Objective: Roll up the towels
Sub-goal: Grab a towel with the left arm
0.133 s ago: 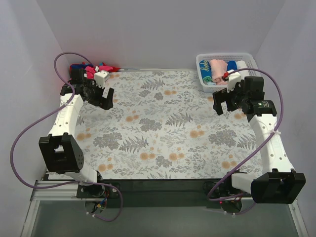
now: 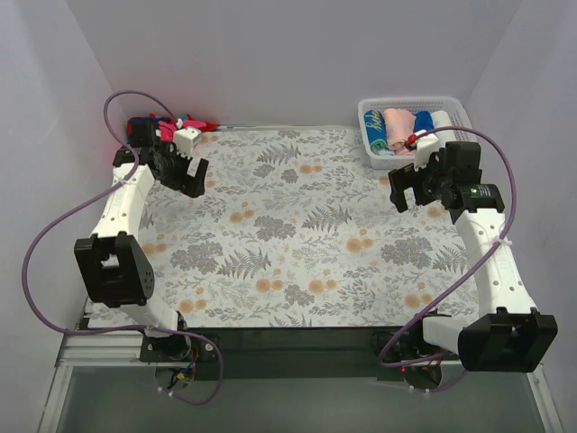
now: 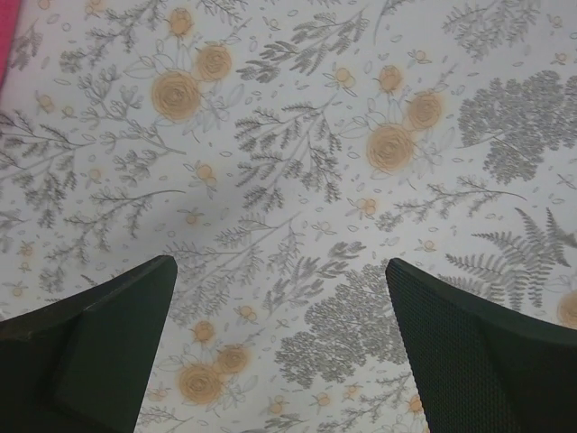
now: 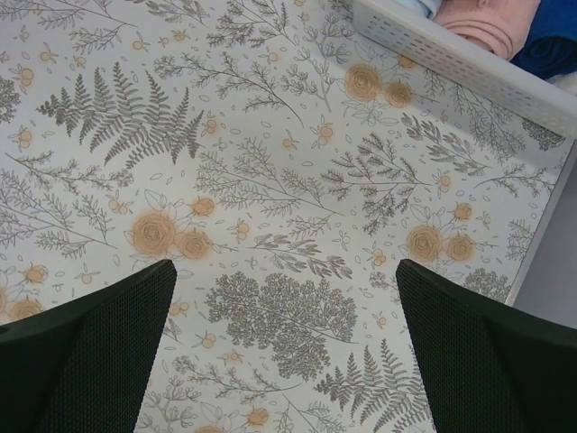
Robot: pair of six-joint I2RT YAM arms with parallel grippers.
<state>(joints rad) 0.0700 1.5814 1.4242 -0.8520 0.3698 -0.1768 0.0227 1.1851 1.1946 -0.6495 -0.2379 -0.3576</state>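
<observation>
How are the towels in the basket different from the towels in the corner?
The basket towels are neat rolls; the corner towels are a jumbled heap. The basket towels sit inside a white basket; the corner towels lie loose. Both are colourful.

Bright, even overhead light w/ soft shadows; all views sharp.

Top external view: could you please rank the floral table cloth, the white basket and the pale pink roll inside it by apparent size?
1. floral table cloth, by far the largest
2. white basket
3. pale pink roll, the smallest
</observation>
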